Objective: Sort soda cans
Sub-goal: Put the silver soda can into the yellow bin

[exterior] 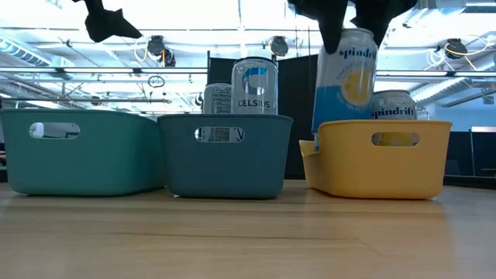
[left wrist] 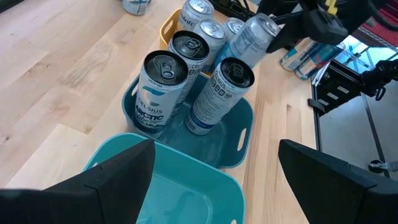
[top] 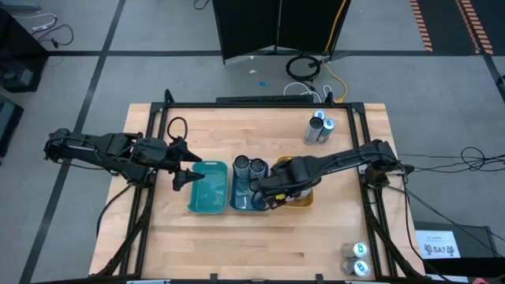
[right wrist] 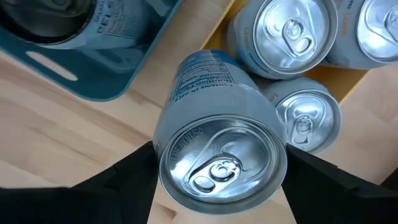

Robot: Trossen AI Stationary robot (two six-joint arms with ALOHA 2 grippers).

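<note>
- I am gripping a Spindrift can [right wrist: 217, 155] with my right gripper [top: 271, 192]; my two dark fingers [right wrist: 124, 180] are pressing its sides just under the top rim, and the can is hanging upright.
- In the low view this held can [exterior: 346, 81] is riding above the near-left corner of the yellow bin [exterior: 380, 159], its base dipping behind the bin's rim, so I cannot tell whether it is touching anything inside.
- Just beside my held can, other silver-topped cans [right wrist: 283, 31] are standing upright in the yellow bin, packed close to one another.
- On the other side of my right gripper, the dark blue bin [top: 246, 195] is sitting next to the yellow one, and three Celsius cans [left wrist: 163, 93] are standing upright in it, black-topped and bunched together.
- My left gripper [top: 183, 168] is hovering with its jaws spread wide and nothing between them, over the teal bin [top: 207, 189], which is sitting beside the blue bin on its far side from the yellow one.
- Farther out on the wooden table [top: 237, 244], three cans [top: 319, 128] are standing together near the back right corner, well apart from the bins.
- Two more cans [top: 355, 259] are standing at the front right corner of the table, away from both of my grippers.
</note>
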